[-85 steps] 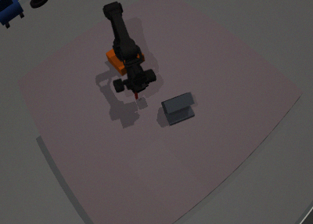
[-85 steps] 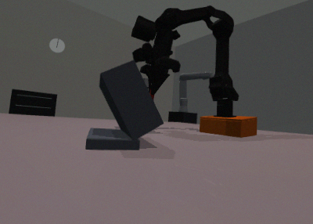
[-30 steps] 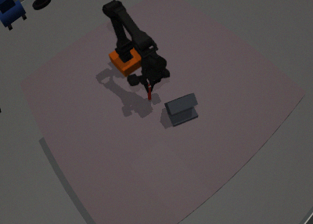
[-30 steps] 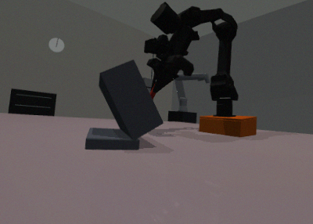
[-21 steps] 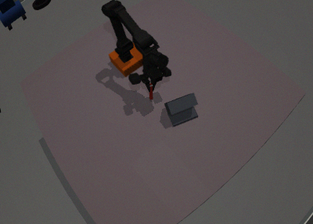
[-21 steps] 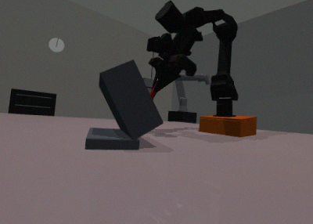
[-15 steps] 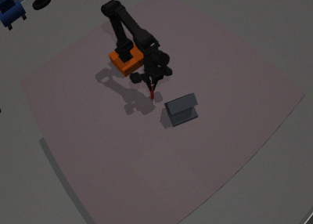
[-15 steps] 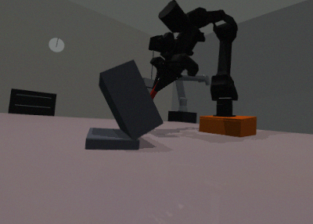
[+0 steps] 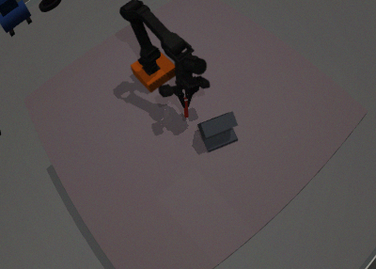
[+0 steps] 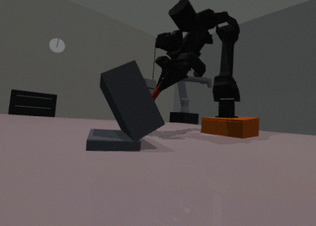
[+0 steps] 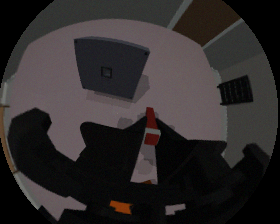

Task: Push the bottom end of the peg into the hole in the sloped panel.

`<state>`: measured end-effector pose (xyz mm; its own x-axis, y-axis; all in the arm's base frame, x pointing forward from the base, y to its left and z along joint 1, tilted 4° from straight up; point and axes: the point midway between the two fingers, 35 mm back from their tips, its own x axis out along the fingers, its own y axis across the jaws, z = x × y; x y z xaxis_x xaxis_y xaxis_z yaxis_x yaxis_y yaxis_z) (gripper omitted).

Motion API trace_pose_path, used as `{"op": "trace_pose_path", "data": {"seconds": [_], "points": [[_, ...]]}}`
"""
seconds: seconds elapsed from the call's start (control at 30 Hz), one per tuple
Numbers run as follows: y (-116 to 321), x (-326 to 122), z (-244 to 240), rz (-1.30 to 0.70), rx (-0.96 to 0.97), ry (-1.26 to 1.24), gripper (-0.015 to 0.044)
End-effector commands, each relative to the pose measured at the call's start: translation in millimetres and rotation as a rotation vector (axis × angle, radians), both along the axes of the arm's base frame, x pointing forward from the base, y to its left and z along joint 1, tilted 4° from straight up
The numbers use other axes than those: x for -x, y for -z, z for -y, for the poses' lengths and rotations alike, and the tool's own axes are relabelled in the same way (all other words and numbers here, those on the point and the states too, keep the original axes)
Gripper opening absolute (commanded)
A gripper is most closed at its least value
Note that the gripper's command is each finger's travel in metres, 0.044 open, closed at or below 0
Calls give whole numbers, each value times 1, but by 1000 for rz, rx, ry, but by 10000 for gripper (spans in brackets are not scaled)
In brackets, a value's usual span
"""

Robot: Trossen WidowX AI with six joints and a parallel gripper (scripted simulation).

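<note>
The peg (image 9: pixel 186 108) is red, slim, and held off the tabletop (image 9: pixel 282 39), tilted with its free lower end aimed toward the sloped panel (image 9: pixel 217 124). In the top view the panel lies at about 4 o'clock from the peg tip, close by but not touching. In the wrist view the peg (image 11: pixel 149 136) points toward 12 o'clock, while the hole (image 11: pixel 106 71) sits at about 11 o'clock from the tip, on the panel face (image 11: pixel 110 67). The peg tip is therefore not yet lined up with the hole.

The gripper (image 9: pixel 184 94) is closed nearly to its narrowest, with the fingers (image 10: pixel 167 77) clamped on the peg's upper portion. In the exterior view the peg (image 10: pixel 156 92) emerges below the fingers and runs behind the panel edge (image 10: pixel 130 99); contact there cannot be confirmed.

Step in hand: transport and alignment, judged as the stage between pickup and insertion.

Next move calls for:
1. Shift the tip sideways until it centres on the hole.
2. Match the peg axis to the hole direction; the peg's cross-section is too small to tell.
3. Push straight along that axis only after steps 1 and 2.
</note>
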<state>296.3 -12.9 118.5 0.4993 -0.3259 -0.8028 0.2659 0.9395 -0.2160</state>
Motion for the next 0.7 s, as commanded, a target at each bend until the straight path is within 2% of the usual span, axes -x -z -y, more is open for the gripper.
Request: {"op": "trace_pose_path", "data": {"seconds": [0.0, 0.67], "points": [[0, 0, -3, 22, 4, 3, 0], [-4, 1, -22, 124, 16, -7, 0]]}}
